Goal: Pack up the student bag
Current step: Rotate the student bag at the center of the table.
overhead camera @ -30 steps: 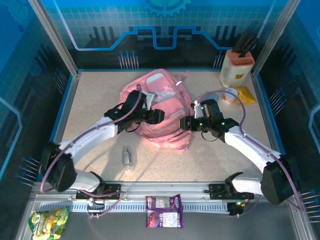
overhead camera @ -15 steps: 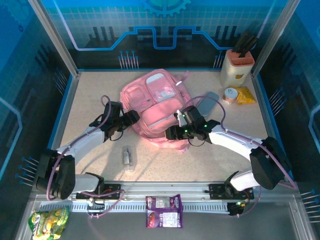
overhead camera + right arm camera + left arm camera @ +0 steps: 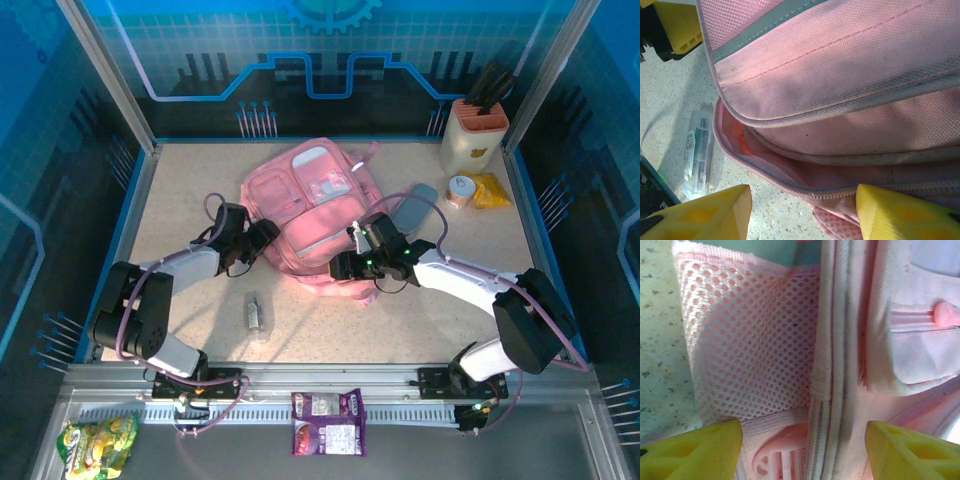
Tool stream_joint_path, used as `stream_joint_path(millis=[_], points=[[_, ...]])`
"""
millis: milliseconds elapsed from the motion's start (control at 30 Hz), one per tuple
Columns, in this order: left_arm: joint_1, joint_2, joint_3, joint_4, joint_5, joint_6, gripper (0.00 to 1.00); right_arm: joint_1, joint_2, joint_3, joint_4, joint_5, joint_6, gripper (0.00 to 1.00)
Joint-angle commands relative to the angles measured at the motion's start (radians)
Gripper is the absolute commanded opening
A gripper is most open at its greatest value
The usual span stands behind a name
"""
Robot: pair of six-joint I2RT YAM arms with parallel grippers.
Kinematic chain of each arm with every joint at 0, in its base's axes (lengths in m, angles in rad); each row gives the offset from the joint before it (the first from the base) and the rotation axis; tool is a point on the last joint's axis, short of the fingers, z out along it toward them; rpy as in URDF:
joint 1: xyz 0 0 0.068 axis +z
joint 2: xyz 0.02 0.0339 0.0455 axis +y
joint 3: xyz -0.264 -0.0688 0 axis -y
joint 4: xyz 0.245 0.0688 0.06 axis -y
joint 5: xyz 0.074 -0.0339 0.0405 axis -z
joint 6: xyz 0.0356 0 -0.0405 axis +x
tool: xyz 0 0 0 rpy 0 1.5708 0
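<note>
Looking down, you see the student bag lying flat on the table, your left gripper spread at its mesh side and your right gripper spread over its unzipped near edge.

Bare table left of backpack

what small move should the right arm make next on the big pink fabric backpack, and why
Probably ease the right gripper forward and close on the upper lip of the soft pink fabric backpack: its jaws stand open and empty, and the unzipped mouth gapes just ahead of them.
</note>
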Motion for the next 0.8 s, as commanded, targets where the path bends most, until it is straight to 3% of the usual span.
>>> stream_joint_path(millis=[0,300,633,767], points=[[0.010,-0.008,0.010,-0.049,-0.064,-0.010,0.67,0.014,-0.020,0.018,-0.041,0.029,-0.004,0.58],[0.048,-0.005,0.002,-0.112,-0.157,-0.055,0.58,0.016,-0.057,-0.030,-0.061,0.025,0.018,0.59],[0.073,0.119,0.053,-0.002,-0.079,-0.084,0.44,0.017,-0.047,-0.050,-0.054,0.047,0.025,0.58],[0.072,0.149,0.073,0.022,-0.061,-0.094,0.25,0.011,-0.028,-0.047,-0.032,0.064,0.027,0.59]])
